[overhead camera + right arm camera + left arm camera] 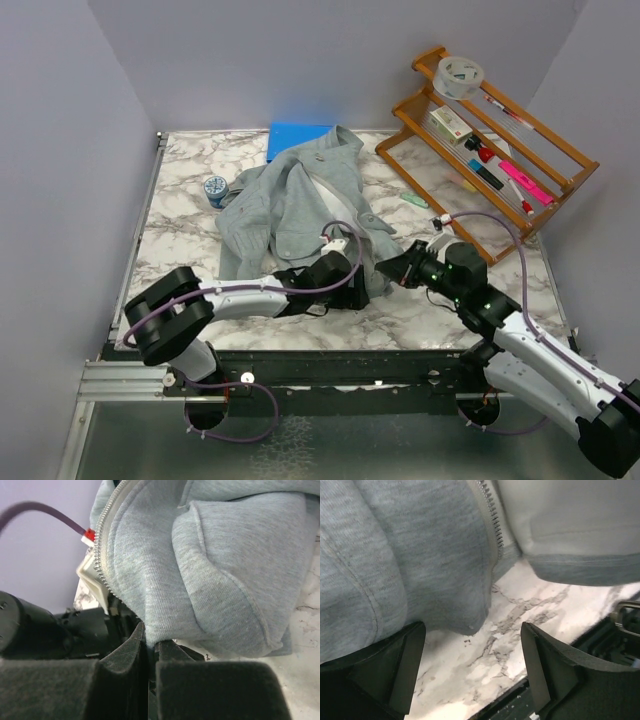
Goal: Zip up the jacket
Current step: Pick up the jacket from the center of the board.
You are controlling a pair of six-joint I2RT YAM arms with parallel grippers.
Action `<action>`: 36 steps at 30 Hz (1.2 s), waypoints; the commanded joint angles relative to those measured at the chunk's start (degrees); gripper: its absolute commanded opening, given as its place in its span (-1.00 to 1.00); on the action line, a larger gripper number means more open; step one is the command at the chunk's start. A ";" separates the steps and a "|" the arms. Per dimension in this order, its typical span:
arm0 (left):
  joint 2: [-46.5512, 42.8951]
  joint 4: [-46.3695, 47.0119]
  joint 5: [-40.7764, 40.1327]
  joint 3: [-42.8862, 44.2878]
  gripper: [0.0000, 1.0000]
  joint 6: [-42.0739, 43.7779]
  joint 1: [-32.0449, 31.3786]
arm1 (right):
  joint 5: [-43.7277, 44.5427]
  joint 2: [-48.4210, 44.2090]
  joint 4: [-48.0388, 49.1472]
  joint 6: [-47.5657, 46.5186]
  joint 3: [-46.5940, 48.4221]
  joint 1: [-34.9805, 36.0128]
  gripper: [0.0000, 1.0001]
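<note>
The left gripper stands wide apart and empty, at the hem of the grey jacket, which lies crumpled and unzipped mid-way across the marble table. The right gripper pinches the jacket's lower edge below the zipper teeth.

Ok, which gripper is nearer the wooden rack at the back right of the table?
Right. The right gripper, shut on the jacket hem, lies front-left of the wooden rack; the left gripper, open at the hem, is farther left.
</note>
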 commanded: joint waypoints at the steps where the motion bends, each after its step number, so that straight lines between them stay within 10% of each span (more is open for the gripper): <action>1: 5.28 -6.61 -8.60 4.18 0.64 -0.08 -1.87 | 7.45 -2.78 -3.79 4.86 -0.94 -0.14 -0.99; 15: 16.21 -17.70 -16.73 12.73 0.61 0.64 -3.88 | 10.25 -5.26 -6.83 6.88 -1.66 -0.18 -0.99; 36: 19.23 -15.02 -19.80 11.94 -0.54 -0.09 -4.14 | 8.58 -6.84 -7.59 6.99 -3.71 -0.15 -0.99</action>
